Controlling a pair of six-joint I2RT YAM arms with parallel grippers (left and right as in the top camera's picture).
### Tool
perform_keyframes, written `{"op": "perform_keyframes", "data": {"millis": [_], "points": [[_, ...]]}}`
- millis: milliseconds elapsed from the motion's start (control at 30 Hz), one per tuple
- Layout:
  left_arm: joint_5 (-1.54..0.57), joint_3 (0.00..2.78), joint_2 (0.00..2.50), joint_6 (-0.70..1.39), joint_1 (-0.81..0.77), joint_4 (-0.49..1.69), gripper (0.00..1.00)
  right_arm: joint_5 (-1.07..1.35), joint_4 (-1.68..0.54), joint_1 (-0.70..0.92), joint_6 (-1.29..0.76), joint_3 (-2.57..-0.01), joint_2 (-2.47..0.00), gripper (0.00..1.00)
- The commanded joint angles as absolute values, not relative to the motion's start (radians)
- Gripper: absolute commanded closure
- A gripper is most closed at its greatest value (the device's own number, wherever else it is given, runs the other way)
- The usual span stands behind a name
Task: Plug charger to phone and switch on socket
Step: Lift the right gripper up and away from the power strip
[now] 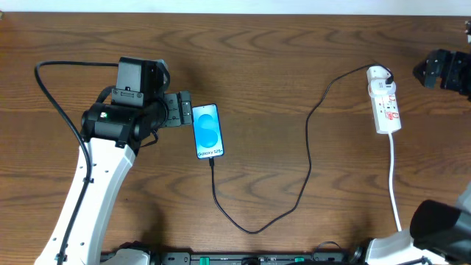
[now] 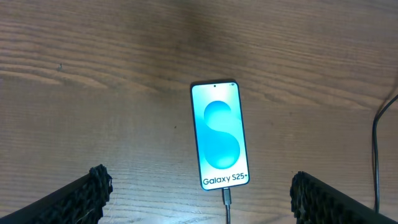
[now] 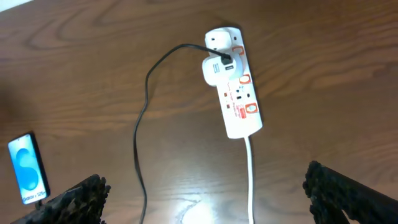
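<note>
Overhead has your phone [image 1: 207, 132] flat on the table [image 1: 294, 59], charger cable [image 1: 309, 158] in its bottom port — left gripper [image 1: 184, 110] just beside it and right gripper [image 1: 427, 71] near the power strip [image 1: 385, 103] both spread wide, holding nothing.

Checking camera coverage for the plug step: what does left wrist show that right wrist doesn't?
Only left wrist: readable "Galaxy S25" text. Only right wrist: the socket, a white adapter plugged into it with the black cable leaving it, and the white cord. Both: the phone, the charger connector at its bottom edge, a stretch of black cable, the wooden table.
</note>
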State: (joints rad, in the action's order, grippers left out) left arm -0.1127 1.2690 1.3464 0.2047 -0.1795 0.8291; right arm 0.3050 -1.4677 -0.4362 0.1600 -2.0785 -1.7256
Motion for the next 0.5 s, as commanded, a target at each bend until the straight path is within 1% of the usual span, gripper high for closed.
{"op": "perform_keyframes", "data": {"millis": [0, 233, 467], "points": [[-0.100, 1.285, 1.346, 0.187, -0.181, 0.830, 0.06, 0.305, -1.486, -0.437, 0.133, -2.095, -1.670, 0.01], [-0.100, 1.285, 1.346, 0.187, -0.181, 0.830, 0.06, 0.306, -1.532, -0.437, 0.126, -2.095, -1.605, 0.01], [-0.100, 1.285, 1.346, 0.187, -0.181, 0.830, 0.06, 0.305, -1.556, -0.437, 0.128, -2.094, -1.599, 0.01]]}}
